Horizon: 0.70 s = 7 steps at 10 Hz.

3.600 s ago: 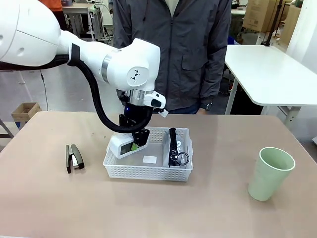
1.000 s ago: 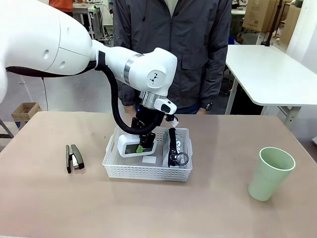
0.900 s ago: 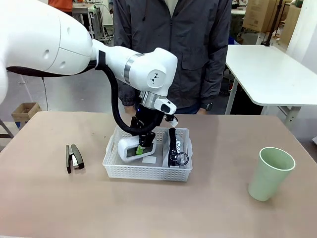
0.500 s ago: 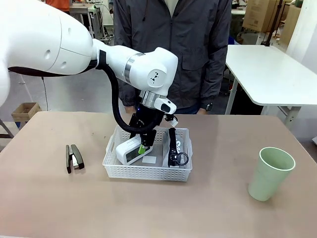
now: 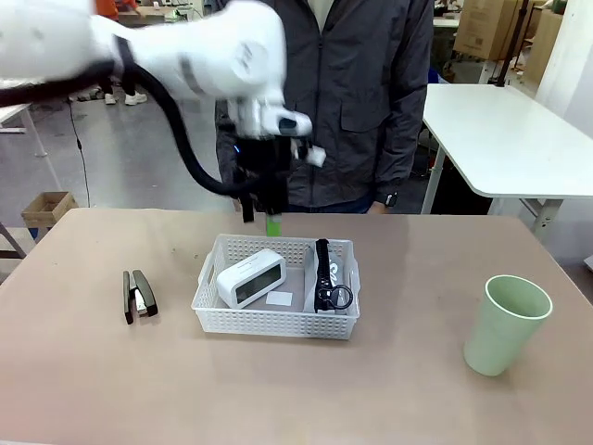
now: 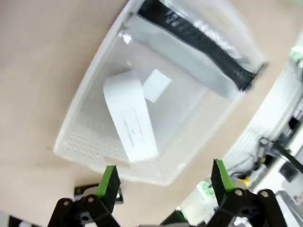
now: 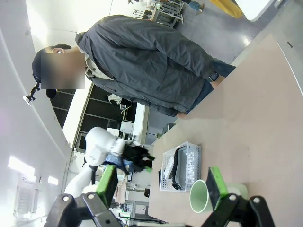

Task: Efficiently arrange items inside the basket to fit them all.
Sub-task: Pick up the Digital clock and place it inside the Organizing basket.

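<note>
Basket (image 5: 275,323) holds white box (image 5: 250,278), pouch (image 5: 322,276); left gripper (image 5: 260,221) above.

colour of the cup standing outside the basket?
Pale green, plain, no pattern: the cup shows best in the front view.

Upper left of the front view, the left arm (image 5: 185,56) and left gripper (image 5: 260,219) are blurred. In the left wrist view the pouch (image 6: 199,42) smears toward the right edge. Low in the right wrist view, the basket (image 7: 182,165) is too small to tell its contents; the right gripper (image 7: 161,183) hides part of the cup (image 7: 199,196).
</note>
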### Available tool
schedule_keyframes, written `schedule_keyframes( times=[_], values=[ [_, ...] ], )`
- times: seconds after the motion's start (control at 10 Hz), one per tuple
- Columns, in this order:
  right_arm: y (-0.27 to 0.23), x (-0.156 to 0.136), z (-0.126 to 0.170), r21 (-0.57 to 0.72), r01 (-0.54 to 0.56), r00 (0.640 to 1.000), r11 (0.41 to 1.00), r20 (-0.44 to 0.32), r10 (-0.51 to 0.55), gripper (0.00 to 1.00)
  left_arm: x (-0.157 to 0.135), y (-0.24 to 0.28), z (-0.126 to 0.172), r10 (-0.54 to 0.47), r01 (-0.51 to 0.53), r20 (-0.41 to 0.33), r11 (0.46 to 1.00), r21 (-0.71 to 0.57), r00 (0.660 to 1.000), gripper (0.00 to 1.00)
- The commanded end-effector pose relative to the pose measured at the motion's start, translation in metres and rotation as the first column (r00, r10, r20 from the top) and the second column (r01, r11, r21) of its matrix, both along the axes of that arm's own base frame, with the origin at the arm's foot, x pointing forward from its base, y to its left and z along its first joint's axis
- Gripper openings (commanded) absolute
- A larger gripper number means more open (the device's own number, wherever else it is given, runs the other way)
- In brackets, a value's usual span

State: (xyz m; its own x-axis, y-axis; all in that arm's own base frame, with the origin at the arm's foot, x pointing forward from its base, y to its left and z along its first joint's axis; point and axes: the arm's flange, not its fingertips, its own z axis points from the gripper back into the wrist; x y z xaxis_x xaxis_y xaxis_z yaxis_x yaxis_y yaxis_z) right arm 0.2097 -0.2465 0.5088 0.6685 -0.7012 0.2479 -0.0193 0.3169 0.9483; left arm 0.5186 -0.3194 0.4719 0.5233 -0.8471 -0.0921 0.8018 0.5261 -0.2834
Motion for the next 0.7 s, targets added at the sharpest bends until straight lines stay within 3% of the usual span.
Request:
schedule_keyframes(
  times=[0.0, 0.3, 0.4, 0.5, 0.6],
  values=[
    [-0.001, 0.002, 0.001, -0.001, 0.003, 0.999, 1.0, 0.039, -0.003, 1.0, -0.048, 0.083, 0.042, -0.004, -0.006, -0.044, 0.974, -0.226, 0.999, 1.0],
    [-0.001, 0.002, 0.001, -0.001, 0.003, 0.999, 1.0, 0.039, -0.003, 1.0, -0.129, 0.22, 0.093, 0.217, -0.181, 0.011, 0.839, -0.514, 0.976, 1.0],
    [-0.001, 0.002, 0.001, -0.001, 0.003, 0.999, 1.0, 0.039, -0.003, 1.0, -0.16, 0.264, 0.097, 0.367, -0.282, 0.024, 0.751, -0.597, 0.93, 1.0],
    [-0.001, 0.002, 0.001, -0.001, 0.003, 0.999, 1.0, 0.039, -0.003, 1.0, -0.189, 0.315, 0.091, 0.564, -0.424, -0.019, 0.597, -0.681, 0.826, 1.0],
    [-0.001, 0.002, 0.001, -0.001, 0.003, 0.999, 1.0, 0.039, -0.003, 1.0, -0.206, 0.353, 0.08, 0.662, -0.489, -0.079, 0.463, -0.739, 0.746, 1.0]
  ],
)
